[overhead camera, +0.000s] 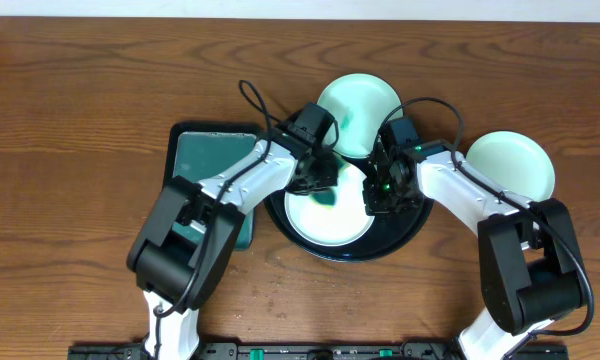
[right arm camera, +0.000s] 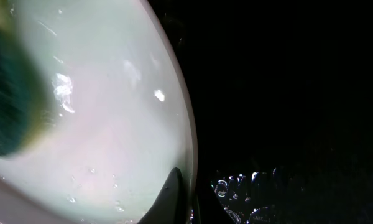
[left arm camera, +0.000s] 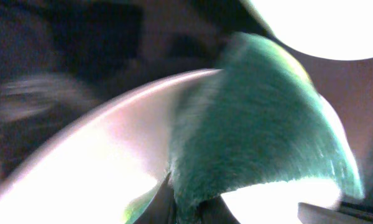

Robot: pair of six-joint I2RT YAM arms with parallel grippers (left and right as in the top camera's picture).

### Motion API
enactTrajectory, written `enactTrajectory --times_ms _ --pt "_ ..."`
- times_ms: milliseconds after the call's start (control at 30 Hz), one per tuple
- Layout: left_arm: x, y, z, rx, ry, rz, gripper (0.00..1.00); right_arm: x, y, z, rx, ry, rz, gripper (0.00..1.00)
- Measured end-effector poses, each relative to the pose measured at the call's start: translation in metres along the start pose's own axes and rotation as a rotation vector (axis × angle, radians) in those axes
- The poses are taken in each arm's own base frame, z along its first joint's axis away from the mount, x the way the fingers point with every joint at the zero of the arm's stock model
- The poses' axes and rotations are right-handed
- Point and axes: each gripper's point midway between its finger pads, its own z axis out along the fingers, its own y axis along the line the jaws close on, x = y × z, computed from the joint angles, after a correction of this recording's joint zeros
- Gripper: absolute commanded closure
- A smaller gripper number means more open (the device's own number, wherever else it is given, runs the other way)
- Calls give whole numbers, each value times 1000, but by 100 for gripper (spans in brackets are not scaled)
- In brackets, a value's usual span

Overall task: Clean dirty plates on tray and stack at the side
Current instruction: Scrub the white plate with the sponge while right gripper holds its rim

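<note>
A white plate [overhead camera: 325, 215] lies in the round black tray [overhead camera: 405, 232]. My left gripper [overhead camera: 325, 183] is shut on a teal-green sponge [left arm camera: 261, 118] and presses it on this plate [left arm camera: 93, 168]. My right gripper [overhead camera: 376, 198] is shut on the plate's right rim; in the right wrist view its fingers [right arm camera: 189, 199] pinch the rim of the plate [right arm camera: 112, 93], with the sponge [right arm camera: 6, 93] at the left. A second pale-mint plate [overhead camera: 360, 98] lies at the tray's far rim. A third plate [overhead camera: 512, 163] sits on the table to the right.
A rectangular black tray with a teal-green interior [overhead camera: 205, 160] sits left of the round tray, partly under my left arm. The wooden table [overhead camera: 80, 120] extends around. Both arms' cables loop above the round tray.
</note>
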Motion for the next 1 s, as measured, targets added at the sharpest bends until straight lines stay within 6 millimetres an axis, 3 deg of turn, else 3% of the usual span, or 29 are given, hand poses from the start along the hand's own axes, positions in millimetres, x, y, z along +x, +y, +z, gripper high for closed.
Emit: enactTrajectory --times_ms 200,467,767,1000 --pt "16 -34 14 112 49 74 92 0 0 0 1 0 0 99" --pt "24 -32 14 82 81 76 93 0 0 0 1 0 0 99" --pt "45 26 -12 -312 108 -67 93 -1 4 1 -12 -2 -10 99" --pt "37 78 -40 -599 38 -77 93 -1 4 1 -13 -2 -10 99"
